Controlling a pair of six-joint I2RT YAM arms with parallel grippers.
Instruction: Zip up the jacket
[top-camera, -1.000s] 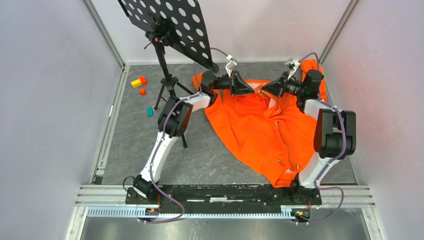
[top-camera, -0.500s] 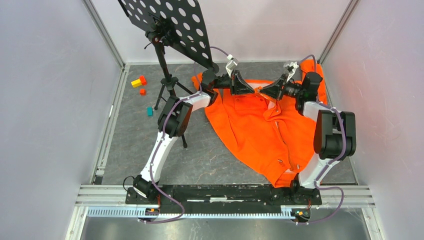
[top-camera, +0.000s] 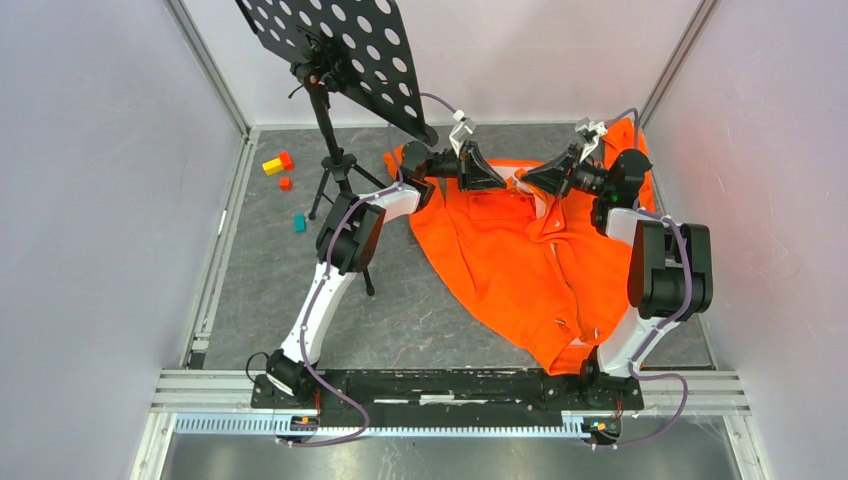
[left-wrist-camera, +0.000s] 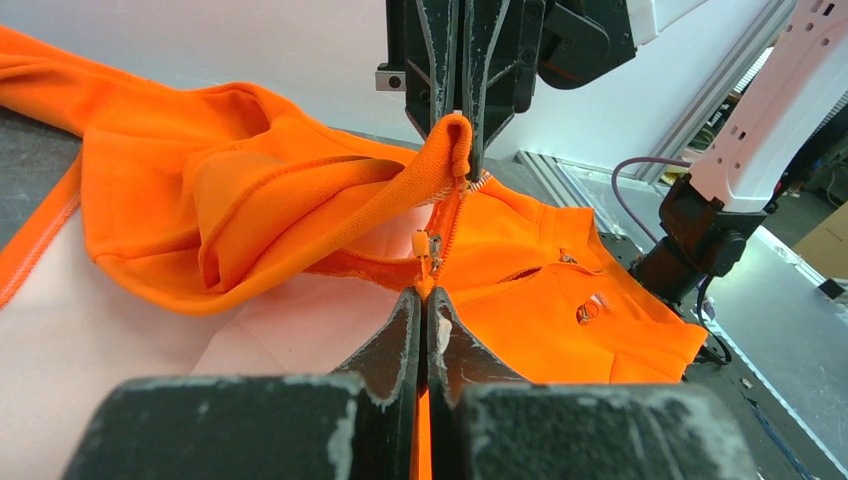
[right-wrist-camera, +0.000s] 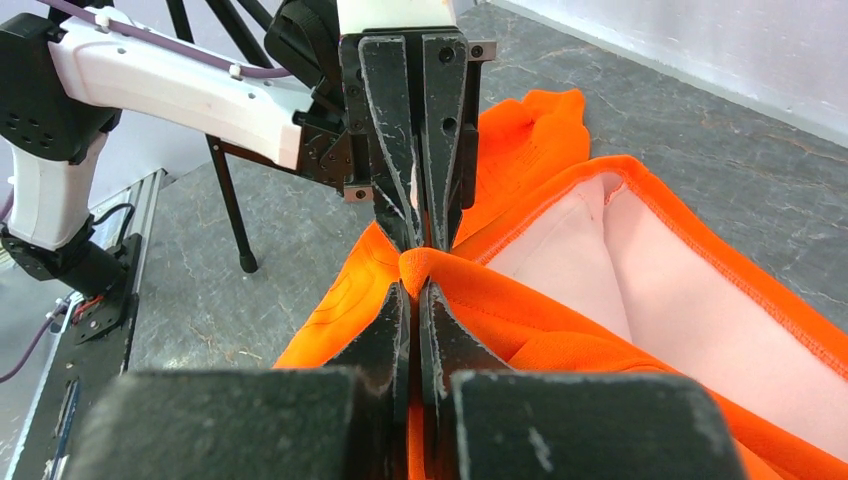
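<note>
An orange jacket (top-camera: 510, 265) is spread on the right half of the table (top-camera: 420, 320). Its hem is at the near edge beside my right arm's base, and its collar points toward the far edge. The jacket's long axis, and the pale zipper (top-camera: 556, 250) along it, runs from near to far and leans a little left toward the collar. My two sets of jaws meet tip to tip at that far collar end, the left reaching in from the left and the right from the right. My left jaws are pressed together on the fabric at the zipper line, just below the slider (left-wrist-camera: 428, 246). My right jaws are clamped on the folded collar edge just above it. The slider therefore sits between my two grips, close to the top of its track. I judge that only a short run toward the far edge is left, and that both arms are equally near it.
</note>
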